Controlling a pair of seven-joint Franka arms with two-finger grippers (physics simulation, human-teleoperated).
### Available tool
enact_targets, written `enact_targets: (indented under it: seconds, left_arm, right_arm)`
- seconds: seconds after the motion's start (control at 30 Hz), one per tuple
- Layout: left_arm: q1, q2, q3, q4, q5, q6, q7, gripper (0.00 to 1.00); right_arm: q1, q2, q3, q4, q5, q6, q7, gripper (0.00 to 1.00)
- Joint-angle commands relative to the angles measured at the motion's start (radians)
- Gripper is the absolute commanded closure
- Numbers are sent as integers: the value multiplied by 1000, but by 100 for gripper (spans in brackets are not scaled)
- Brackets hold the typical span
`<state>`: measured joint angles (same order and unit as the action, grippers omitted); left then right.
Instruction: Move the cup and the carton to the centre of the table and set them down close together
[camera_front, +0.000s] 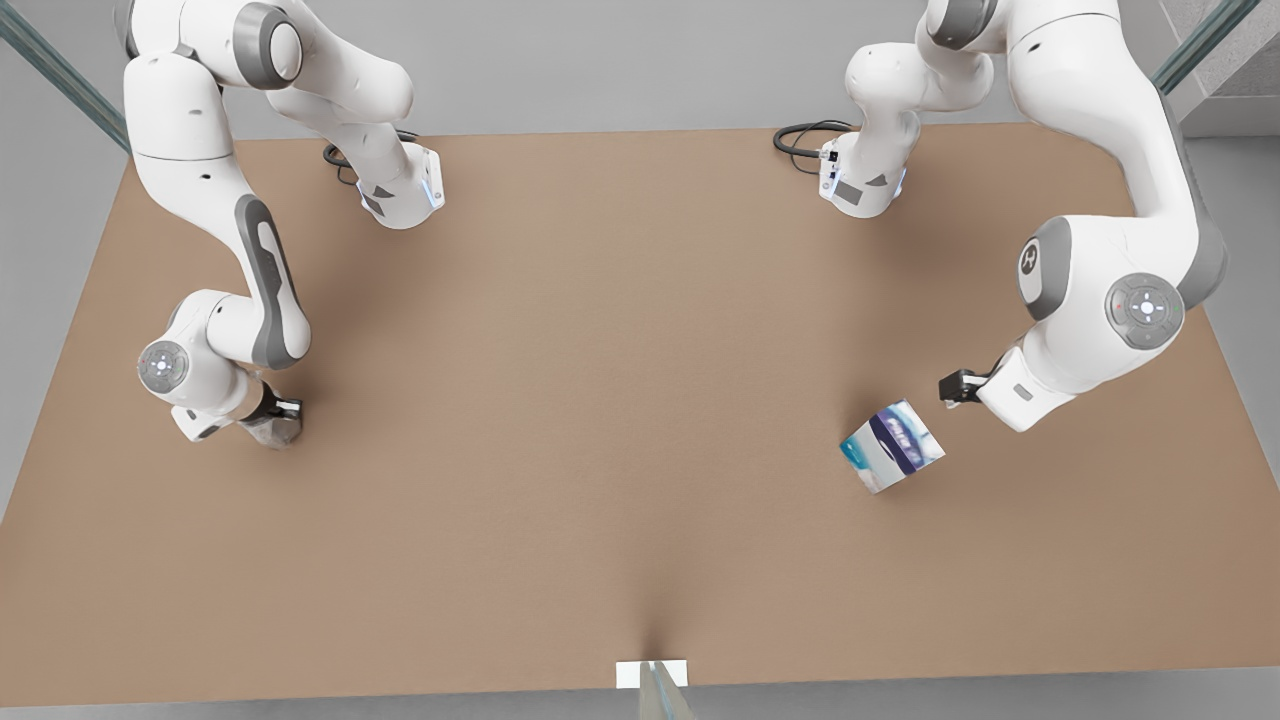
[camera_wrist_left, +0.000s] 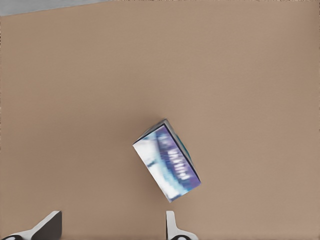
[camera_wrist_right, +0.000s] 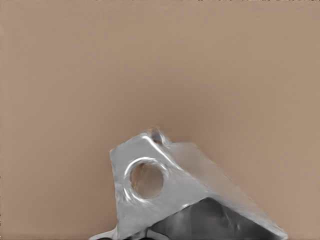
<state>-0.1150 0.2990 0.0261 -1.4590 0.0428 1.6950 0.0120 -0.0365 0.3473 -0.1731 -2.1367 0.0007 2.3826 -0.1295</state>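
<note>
Glassy tapered cup (camera_wrist_right: 175, 195) pinched by right pincer (camera_front: 275, 425); left pincer (camera_wrist_left: 107, 227) spread near boxy carton (camera_wrist_left: 167, 160).

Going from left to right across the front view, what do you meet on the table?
Right gripper shut on the cup → carton → open left gripper, all over the table.

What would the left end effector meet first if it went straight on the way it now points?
Probably the white rectangular carton with the navy band, lying apart just ahead of the open left end effector; depth is unclear.
</note>
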Motion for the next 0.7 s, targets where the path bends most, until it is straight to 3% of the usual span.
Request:
enact_targets:
  seconds: [0.0,0.17,0.33,0.5,0.67]
  left_arm:
    - [0,0,0,0,0,0,0,0]
    - [0,-1,2,0,0,2,3,0]
    - [0,-1,0,0,0,0,0,0]
    - [0,0,0,-1,-1,2,-9,0]
    - [0,0,0,-1,-1,2,-18,0]
  right_arm:
    - [4,-1,0,3,-10,0,7,79]
    - [93,-8,90,104,-11,-98,21,79]
    - [121,9,211,320,-11,-391,62,79]
    - [219,61,271,390,-10,-376,280,79]
    - [377,237,293,626,44,-390,438,79]
